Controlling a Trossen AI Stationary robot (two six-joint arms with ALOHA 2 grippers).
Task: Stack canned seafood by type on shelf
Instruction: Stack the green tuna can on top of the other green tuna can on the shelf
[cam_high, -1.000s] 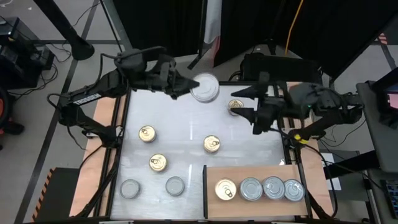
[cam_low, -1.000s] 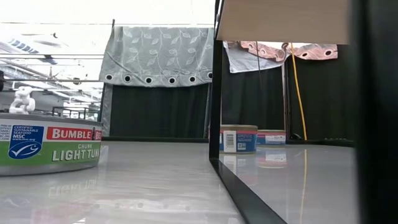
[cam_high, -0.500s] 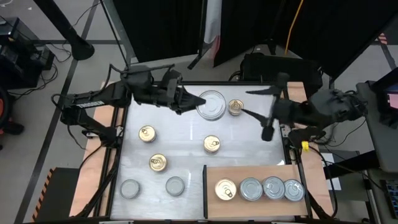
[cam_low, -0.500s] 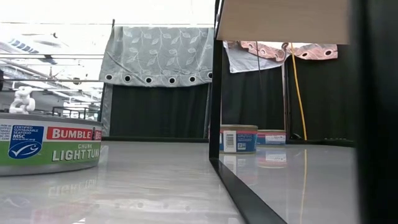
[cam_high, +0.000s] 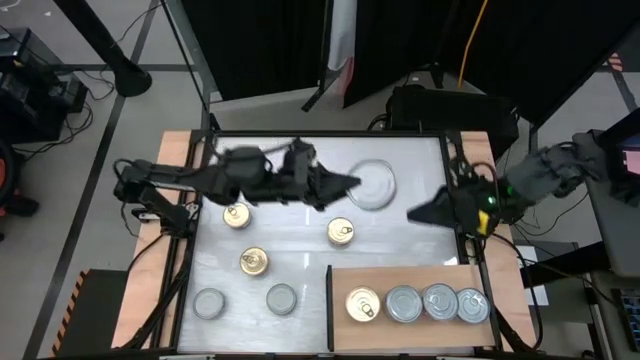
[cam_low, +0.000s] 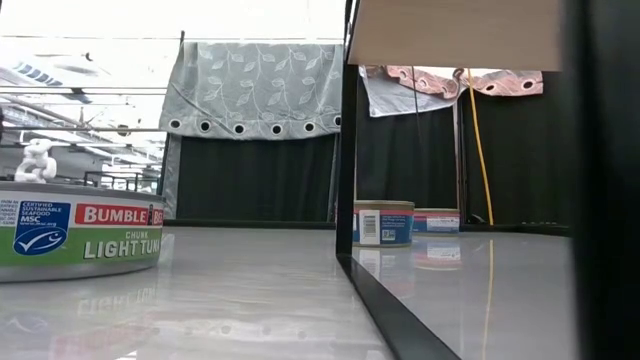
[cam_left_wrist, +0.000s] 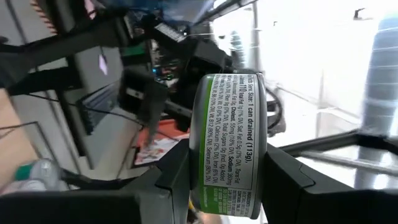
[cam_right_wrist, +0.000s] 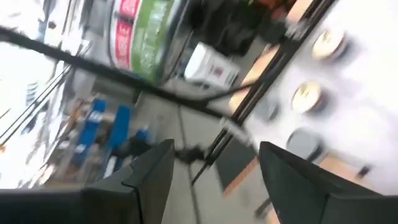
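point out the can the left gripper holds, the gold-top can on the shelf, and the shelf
held can (cam_left_wrist: 231, 146), left wrist view, label side
gold-top can (cam_high: 363, 305), high view, lid centre
shelf (cam_high: 400, 277), high view, bare board

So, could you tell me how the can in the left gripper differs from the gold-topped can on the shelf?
The held can is larger and silver-topped, clamped in the left gripper above the table; the shelf can is smaller with a gold pull-ring top, resting on the shelf beside three silver cans. Both are flat round tins.
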